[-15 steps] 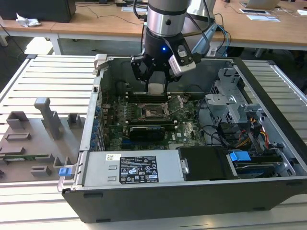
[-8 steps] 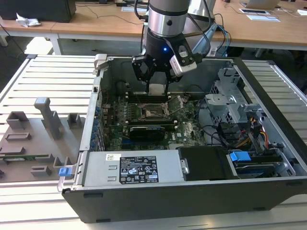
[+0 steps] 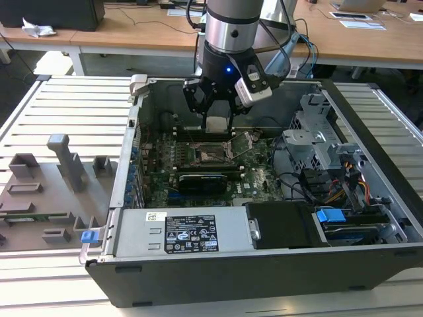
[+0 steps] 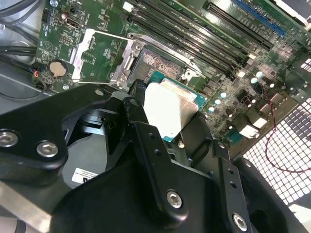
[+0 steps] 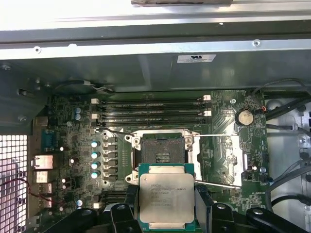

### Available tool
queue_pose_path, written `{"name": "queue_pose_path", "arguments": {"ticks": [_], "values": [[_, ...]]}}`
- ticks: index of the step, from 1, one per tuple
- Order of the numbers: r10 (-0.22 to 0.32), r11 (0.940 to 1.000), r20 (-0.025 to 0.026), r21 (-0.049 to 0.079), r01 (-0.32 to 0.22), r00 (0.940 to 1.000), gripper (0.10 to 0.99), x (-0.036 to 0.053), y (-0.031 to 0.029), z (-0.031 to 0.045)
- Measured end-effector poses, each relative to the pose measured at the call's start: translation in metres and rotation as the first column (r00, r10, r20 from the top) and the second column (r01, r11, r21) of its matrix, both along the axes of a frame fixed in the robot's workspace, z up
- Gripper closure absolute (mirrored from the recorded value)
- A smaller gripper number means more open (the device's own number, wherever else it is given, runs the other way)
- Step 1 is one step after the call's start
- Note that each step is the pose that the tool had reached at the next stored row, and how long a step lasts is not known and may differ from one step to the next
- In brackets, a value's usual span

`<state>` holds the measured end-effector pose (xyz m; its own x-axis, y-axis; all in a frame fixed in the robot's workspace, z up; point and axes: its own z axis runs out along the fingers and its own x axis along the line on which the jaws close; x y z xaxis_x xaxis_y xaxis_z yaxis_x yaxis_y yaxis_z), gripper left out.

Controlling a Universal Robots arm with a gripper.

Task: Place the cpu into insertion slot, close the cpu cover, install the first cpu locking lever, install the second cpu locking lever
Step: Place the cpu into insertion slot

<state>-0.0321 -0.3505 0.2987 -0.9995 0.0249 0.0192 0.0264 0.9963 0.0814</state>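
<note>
Indoors, slatted table (image 3: 66, 105), desks (image 3: 132, 33), pincer (image 3: 217, 123) holding cpu (image 5: 166, 199)

Bright, even room light falls from above in the exterior view, leaving the inside of the open computer case (image 3: 264, 277) in soft shade. In the second wrist view the cpu (image 4: 170, 109) glares almost white, and in the first wrist view the upper rim (image 5: 155, 22) washes out to white.

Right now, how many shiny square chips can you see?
1. The chip is held in the pincer, close to the open slot. Others may be hidden.
</note>
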Motion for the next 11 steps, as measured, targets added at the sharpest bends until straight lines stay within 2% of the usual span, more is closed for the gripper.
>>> {"name": "queue_pose_path", "arguments": {"ticks": [11], "values": [[0.000,1.0000,0.0000,-0.001,0.000,1.0000,0.545,0.0021,0.0001,-0.0035]]}}
